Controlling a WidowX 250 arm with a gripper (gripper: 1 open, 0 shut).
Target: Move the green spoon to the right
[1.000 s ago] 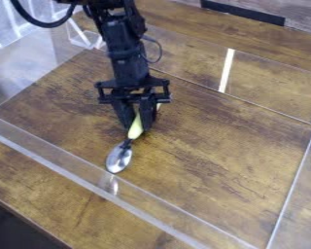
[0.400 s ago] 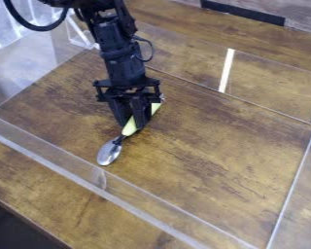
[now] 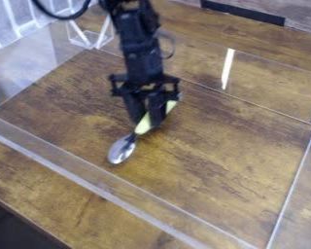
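Spoon carried rightward, bowl trailing low

Transport is under way. The black two-fingered gripper (image 3: 149,105) on the dark robot arm (image 3: 135,39) points nearly straight down and its fingers are closed on the thick yellow-green plastic handle of the green spoon (image 3: 133,134), a small spoon ending in a shiny round silver metal bowl. The handle tilts steeply up into the fingers while the bowl hangs down to the lower left, close to the brown wood-grain counter (image 3: 236,146); whether the bowl rests on the wood or clears it cannot be told from this view.

Compared with a moment ago, the gripper and the spoon together have shifted to the right across the counter, after first sitting somewhat farther left. The grip on the handle looks unchanged. The spoon has come along as one piece with the arm, so the hold appears secure enough for the move.

For the task, this suggests that the pick-up is done and the rightward carry has begun but is probably not finished: plenty of bare wood lies to the right, inside the clear acrylic wall (image 3: 291,195) that borders the workspace. The likely remaining work is to continue right, lower the spoon flat and let go, taking care that the trailing bowl does not drag and twist the handle in the fingers.
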